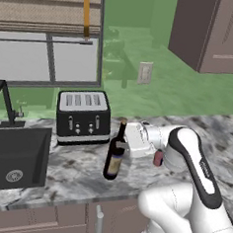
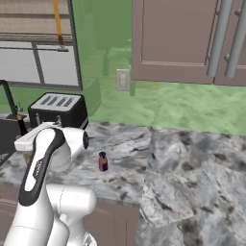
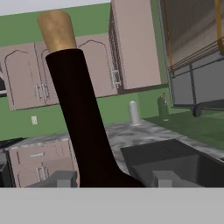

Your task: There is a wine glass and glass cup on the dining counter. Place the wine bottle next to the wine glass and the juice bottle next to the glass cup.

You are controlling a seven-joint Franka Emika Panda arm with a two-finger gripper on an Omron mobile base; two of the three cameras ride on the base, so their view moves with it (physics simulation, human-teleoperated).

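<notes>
Wine bottle point(image 1: 115, 156) sits clenched in our end effector point(image 1: 122, 147), tilted, right of the toaster point(image 1: 84, 117); our right base view reveals the juice bottle point(image 2: 103, 162) on the desk point(image 2: 192, 173).

One wine bottle point(image 1: 115, 153) mid-frame, one juice bottle point(image 2: 103, 162) right of centre, one toaster point(image 1: 83, 117) centre-left, one sink point(image 1: 15, 156) at left, one faucet point(image 1: 4, 102) above it.

the arm point(image 1: 191, 193) is a glossy white shell of rounded, tubular links. a black band runs along the top of the upper link, carrying small pale lettering too fine to read. dark seams ring the joints. the hand's housing point(image 1: 136, 139) is a boxy white block. the fingertips point(image 3: 164, 177) are small grey squared blocks.
</notes>
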